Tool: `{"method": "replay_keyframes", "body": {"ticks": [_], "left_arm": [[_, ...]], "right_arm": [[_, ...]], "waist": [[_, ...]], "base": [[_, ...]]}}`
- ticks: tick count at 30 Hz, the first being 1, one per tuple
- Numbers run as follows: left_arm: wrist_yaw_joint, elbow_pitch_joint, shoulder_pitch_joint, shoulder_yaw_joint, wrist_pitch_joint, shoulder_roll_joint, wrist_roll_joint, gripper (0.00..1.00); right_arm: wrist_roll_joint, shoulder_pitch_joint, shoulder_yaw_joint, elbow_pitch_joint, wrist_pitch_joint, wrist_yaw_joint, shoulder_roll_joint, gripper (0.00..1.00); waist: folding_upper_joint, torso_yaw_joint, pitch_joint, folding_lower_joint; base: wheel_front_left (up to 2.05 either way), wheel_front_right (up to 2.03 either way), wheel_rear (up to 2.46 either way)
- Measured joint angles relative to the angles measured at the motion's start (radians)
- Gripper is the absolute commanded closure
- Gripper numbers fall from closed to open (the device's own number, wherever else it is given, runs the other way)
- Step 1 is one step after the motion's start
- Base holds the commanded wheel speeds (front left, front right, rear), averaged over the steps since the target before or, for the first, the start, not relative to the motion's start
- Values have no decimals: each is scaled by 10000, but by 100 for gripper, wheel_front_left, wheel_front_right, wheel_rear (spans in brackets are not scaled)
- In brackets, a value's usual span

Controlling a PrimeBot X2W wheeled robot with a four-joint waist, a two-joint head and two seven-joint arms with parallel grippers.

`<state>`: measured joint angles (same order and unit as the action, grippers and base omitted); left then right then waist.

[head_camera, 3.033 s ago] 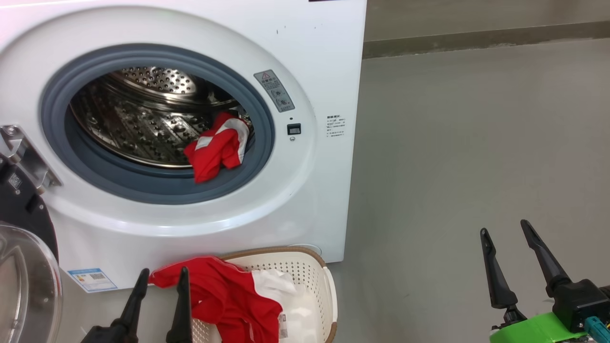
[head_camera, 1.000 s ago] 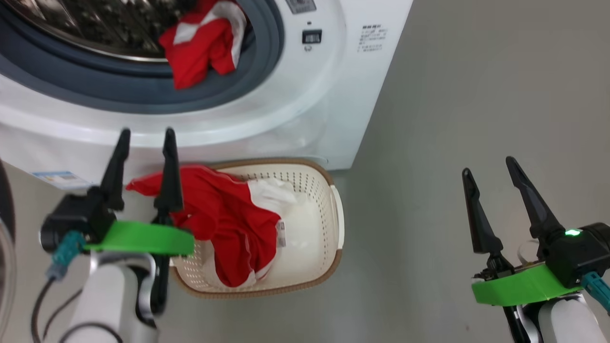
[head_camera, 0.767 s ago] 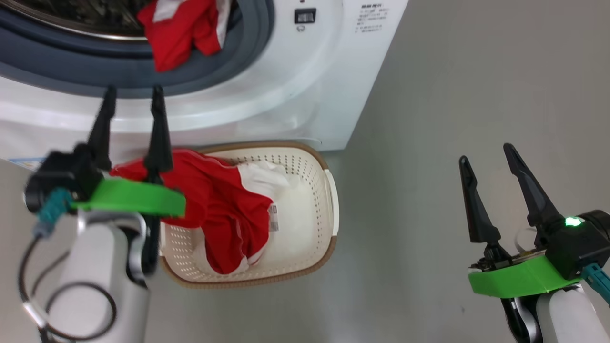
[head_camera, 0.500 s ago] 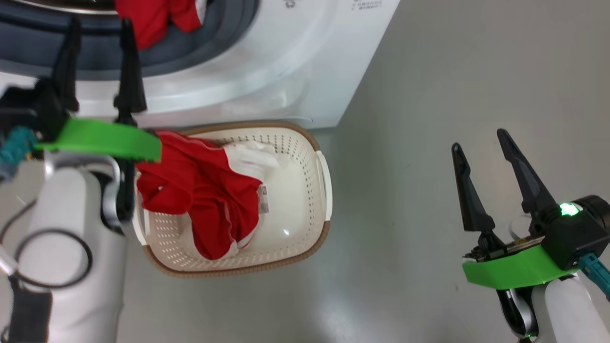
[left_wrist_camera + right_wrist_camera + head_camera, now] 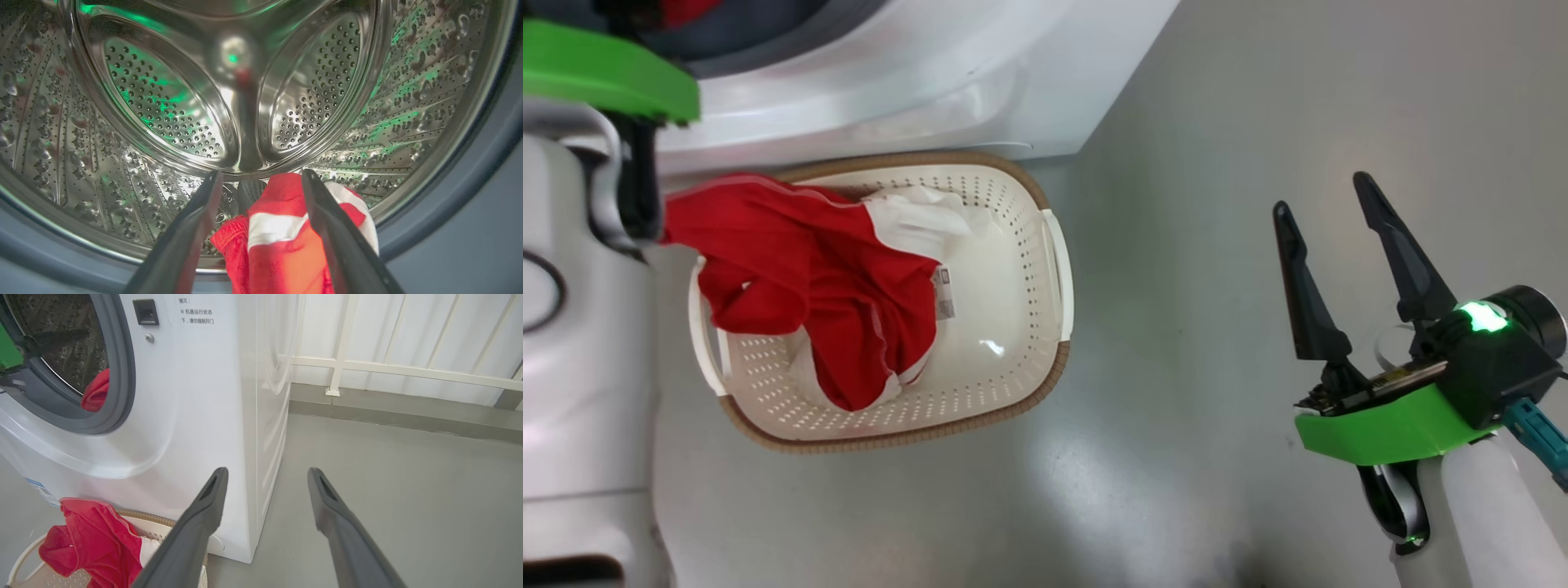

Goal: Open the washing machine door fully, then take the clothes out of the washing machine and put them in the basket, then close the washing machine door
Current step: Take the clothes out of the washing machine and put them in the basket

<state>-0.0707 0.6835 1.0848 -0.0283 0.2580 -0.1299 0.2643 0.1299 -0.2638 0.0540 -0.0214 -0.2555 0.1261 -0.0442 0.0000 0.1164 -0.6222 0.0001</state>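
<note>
Lying at the drum's front lip, btm ctr of the left wrist view, one of the clothes (image 5: 282,241), red w/ a white band, sits between the two dark fingers of the left hand (image 5: 261,173). Those fingers stand wide apart w/ nothing clamped; can't tell if the right-side finger touches the cloth. Behind it the perforated steel drum (image 5: 163,102) of the washing machine (image 5: 890,82) curves up, w/ the grey rubber ring (image 5: 502,171) along the right & btm edges.

Head view: a second red garment (image 5: 800,261) w/ a white panel lies in the basket (image 5: 980,384), left-ctr of frame. One end spills over the rim at upper left toward the pale left forearm (image 5: 580,367). The basket sits on the grey floor (image 5: 1217,327) just in front of the machine's white base.

The right hand (image 5: 1323,192) hovers at the right of the frame, well apart from basket & machine, fingers spread, holding nothing. Right wrist view: the same spread fingers point past the machine's corner toward a white railing (image 5: 408,371), w/ basket & red cloth at lower left.
</note>
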Motion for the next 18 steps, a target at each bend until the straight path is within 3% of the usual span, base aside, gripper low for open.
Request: {"method": "replay_keyframes", "body": {"ticks": [8,18], "left_arm": [[-263,1406,1316,-105,-466,-360,395,0],[-456,2571,1946,318,-2610,-495,823,0]], "right_arm": [[73,-181,236,111,0,0,-25,0],[309,-234,257,311,0,0,-29,0]], "waist": [[0,274,-376,-1],[0,348,-449,0]], "base": [[0,0,0],[0,0,0]]}}
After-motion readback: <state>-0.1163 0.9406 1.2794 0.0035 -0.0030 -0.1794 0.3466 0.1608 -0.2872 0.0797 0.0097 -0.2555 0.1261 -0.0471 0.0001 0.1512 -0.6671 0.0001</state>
